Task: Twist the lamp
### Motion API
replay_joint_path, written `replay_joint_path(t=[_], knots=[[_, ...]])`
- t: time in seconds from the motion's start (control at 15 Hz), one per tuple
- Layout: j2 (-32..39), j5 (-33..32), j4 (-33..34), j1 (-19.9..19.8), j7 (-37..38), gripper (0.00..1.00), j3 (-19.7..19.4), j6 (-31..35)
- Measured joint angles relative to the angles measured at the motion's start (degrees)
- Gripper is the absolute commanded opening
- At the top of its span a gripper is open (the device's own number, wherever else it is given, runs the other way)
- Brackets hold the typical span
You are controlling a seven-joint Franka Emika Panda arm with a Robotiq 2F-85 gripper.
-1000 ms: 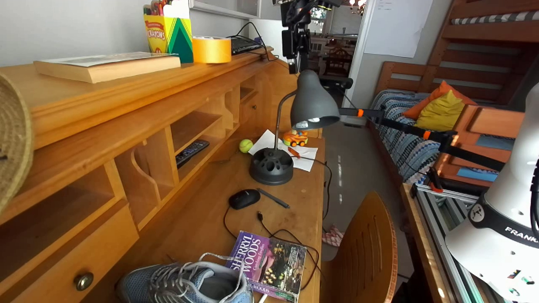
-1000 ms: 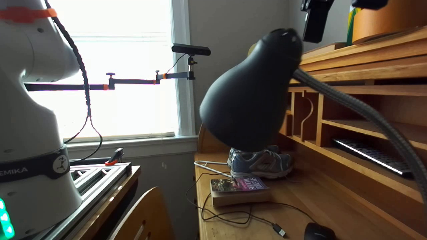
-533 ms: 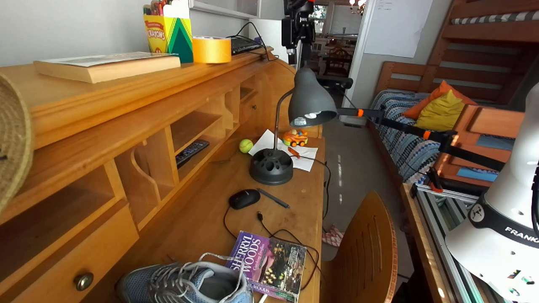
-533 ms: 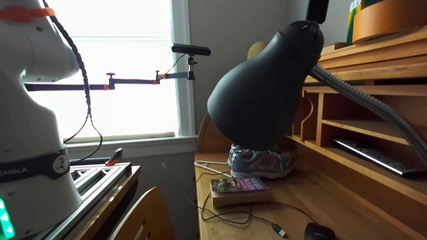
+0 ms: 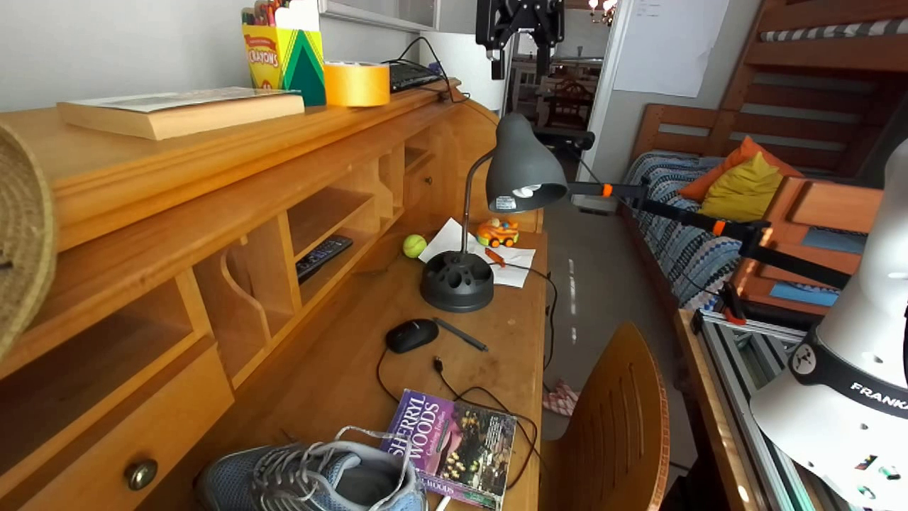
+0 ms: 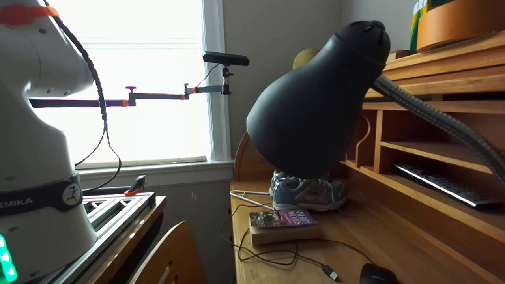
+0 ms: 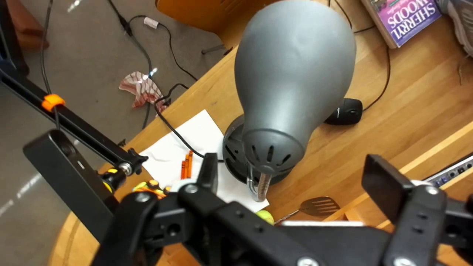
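The lamp (image 5: 521, 160) stands on the desk with its dark grey cone shade tilted down, a white bulb showing inside. Its thin bent arm rises from a round black base (image 5: 457, 294). The shade is large and close in an exterior view (image 6: 309, 106). In the wrist view the lamp (image 7: 295, 62) shows from above, its slotted top end toward my gripper. My gripper (image 5: 520, 69) is above the shade, apart from it. The wrist view shows my gripper (image 7: 291, 162) with its two fingers wide apart and nothing held. The gripper is out of view in the remaining exterior view.
A black mouse (image 5: 412, 336), a pen (image 5: 461, 334), a cable and a book (image 5: 457, 443) lie on the desk near a shoe (image 5: 319, 475). A tennis ball (image 5: 414, 246) and toy car (image 5: 498, 233) are behind the lamp. The hutch (image 5: 333, 206) and a camera arm (image 7: 74, 111) flank it.
My gripper has risen away from the shade's top and turned, so both fingers now show apart. The lamp's shade has shifted slightly, up and to the right in the close exterior view.
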Motion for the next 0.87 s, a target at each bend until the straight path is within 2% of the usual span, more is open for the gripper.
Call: replay_joint_path(t=[0.33, 0.53, 0.87], knots=[[-6.2, -0.2, -2.9, -0.6, 15.4, 1.0, 0.8, -2.3], [-9.0, -0.8, -4.6, -1.8, 22.1, 1.0, 1.0, -2.4], [-10.4, -2.5, -6.2, -2.8, 22.8, 1.0, 1.0, -2.4]])
